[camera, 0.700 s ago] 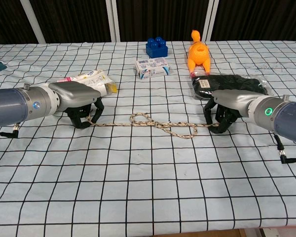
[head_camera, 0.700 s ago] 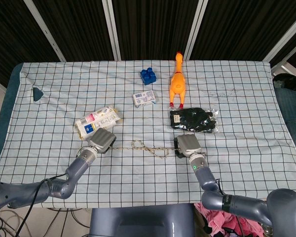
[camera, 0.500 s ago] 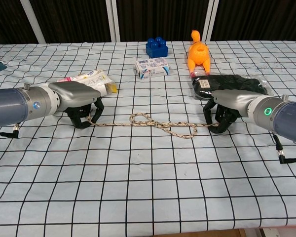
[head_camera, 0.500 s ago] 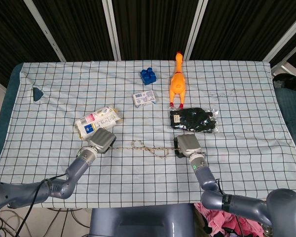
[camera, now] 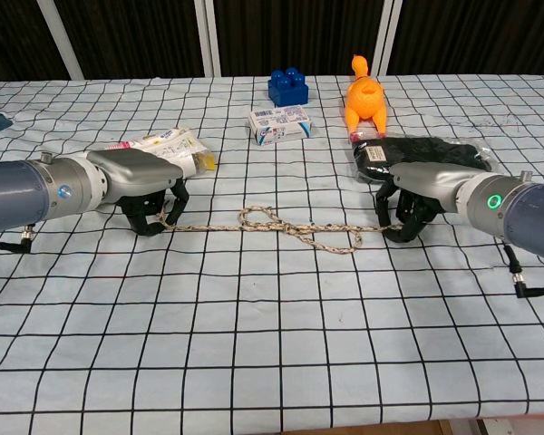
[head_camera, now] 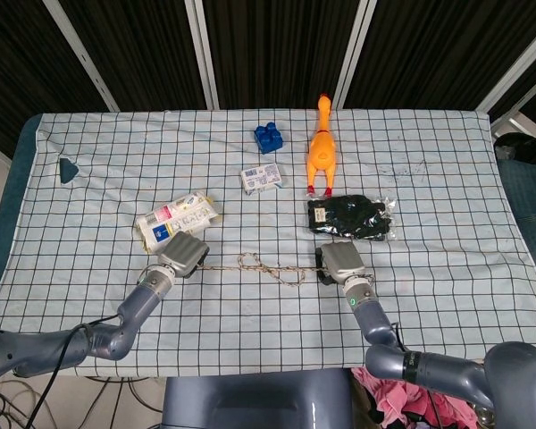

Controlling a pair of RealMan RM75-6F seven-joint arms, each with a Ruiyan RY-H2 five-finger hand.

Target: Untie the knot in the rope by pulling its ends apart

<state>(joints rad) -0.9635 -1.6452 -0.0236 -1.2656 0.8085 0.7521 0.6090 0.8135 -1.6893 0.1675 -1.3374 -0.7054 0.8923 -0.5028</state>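
At frame centre the rope is stretched between the hands, knot loose. Its ends are gripped by the left hand and right hand. A checked cloth covers the table; dark panels stand behind.

A matt checked cloth is spread over the table, slightly creased. The rope is seen as rough braided fibre. Smooth grey casings are shown on the left hand and right hand. The orange chicken toy looks like glossy rubber
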